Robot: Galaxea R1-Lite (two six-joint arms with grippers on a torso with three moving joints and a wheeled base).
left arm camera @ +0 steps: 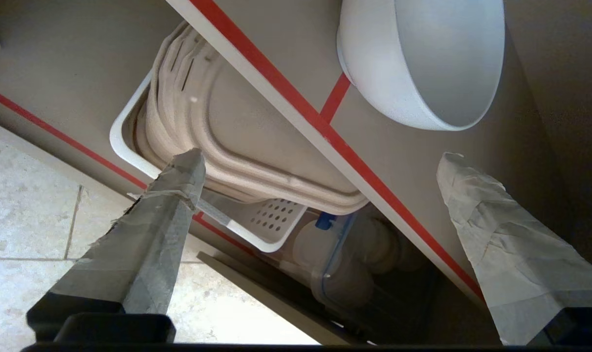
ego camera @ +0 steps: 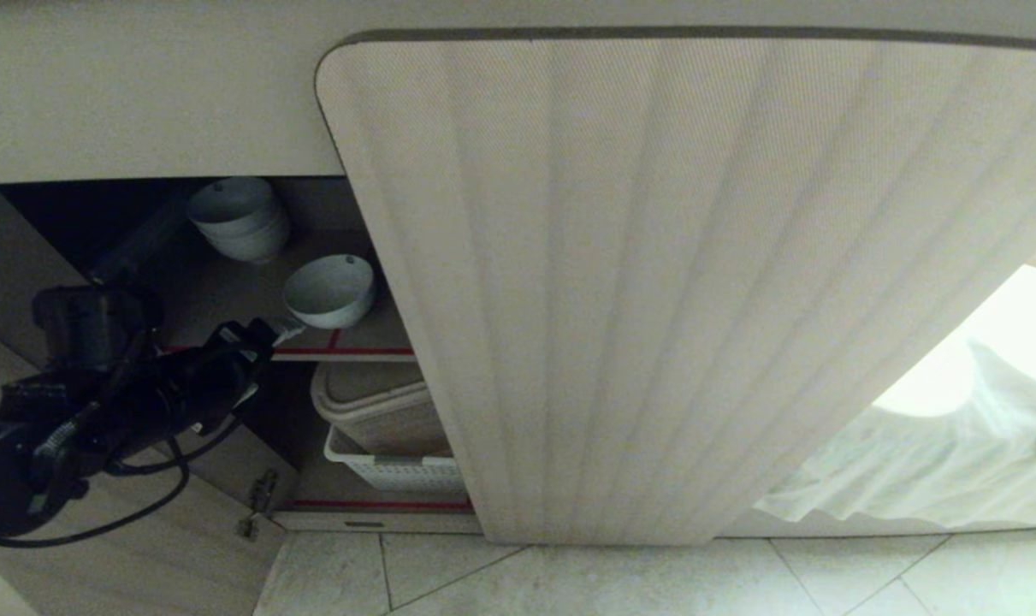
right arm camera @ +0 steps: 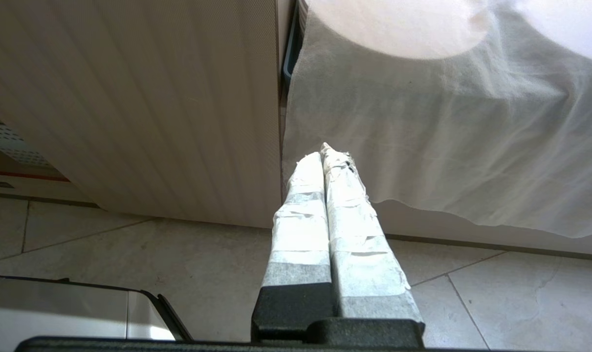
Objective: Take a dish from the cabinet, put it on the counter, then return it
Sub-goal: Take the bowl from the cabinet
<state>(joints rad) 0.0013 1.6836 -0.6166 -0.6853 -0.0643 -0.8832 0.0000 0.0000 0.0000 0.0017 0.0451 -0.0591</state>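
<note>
The dish [ego camera: 329, 291] [left arm camera: 423, 63], a small deep white bowl, rests upright at the front of the cabinet's upper shelf [ego camera: 355, 352] [left arm camera: 296, 112], just behind its red stripe. My left gripper [ego camera: 269, 335] [left arm camera: 319, 157] hangs open just in front of the shelf edge, below and left of the dish, with nothing between its taped fingers [left arm camera: 178, 195]. The cabinet's fluted right door [ego camera: 654, 299] is closed. My right gripper [right arm camera: 325, 151] is parked low over the floor tiles, shut on nothing. The counter's worktop is out of view.
A stack of white bowls [ego camera: 239, 218] sits deeper on the same shelf. Below, beige tubs in a white perforated basket [ego camera: 389, 445] [left arm camera: 271, 220] and a clear lidded container [left arm camera: 335, 274]. The left door [ego camera: 141, 556] stands open. White cloth [ego camera: 937, 445] [right arm camera: 447, 122] hangs on the right.
</note>
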